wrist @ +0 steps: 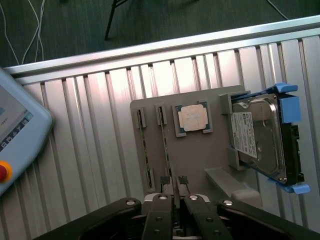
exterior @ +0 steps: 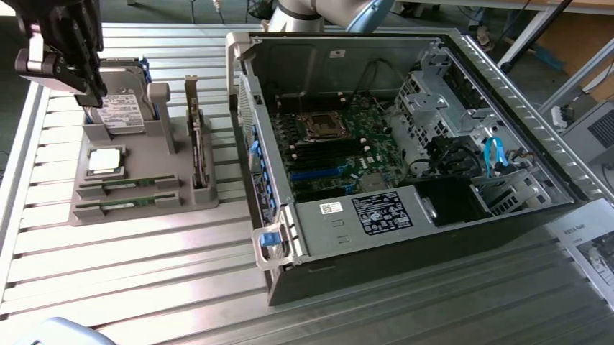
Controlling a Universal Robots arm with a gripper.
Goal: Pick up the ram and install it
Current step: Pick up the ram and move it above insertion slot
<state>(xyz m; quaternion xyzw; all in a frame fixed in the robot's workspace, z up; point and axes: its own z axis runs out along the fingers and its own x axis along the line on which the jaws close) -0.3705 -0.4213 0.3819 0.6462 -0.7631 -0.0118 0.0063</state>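
Two ram sticks stand edge-up in slots of a grey holder tray (exterior: 144,194): one ram (exterior: 128,184) and a second ram (exterior: 125,204) beside it. In the wrist view they appear as thin strips, one ram (wrist: 166,150) running toward my gripper and the other ram (wrist: 143,150) parallel to it. My gripper (exterior: 88,90) hangs well above the tray's far end, near the hard drive. In the wrist view the gripper (wrist: 175,192) looks shut, with nothing in it, roughly in line with the end of the nearer ram.
The tray also carries a silver-topped processor (exterior: 103,161), a hard drive (exterior: 121,109) in a blue bracket and an upright expansion card (exterior: 198,144). An open computer case (exterior: 432,215) with its motherboard (exterior: 336,144) lies at the exterior view's right. A pendant (wrist: 17,135) rests beside the tray.
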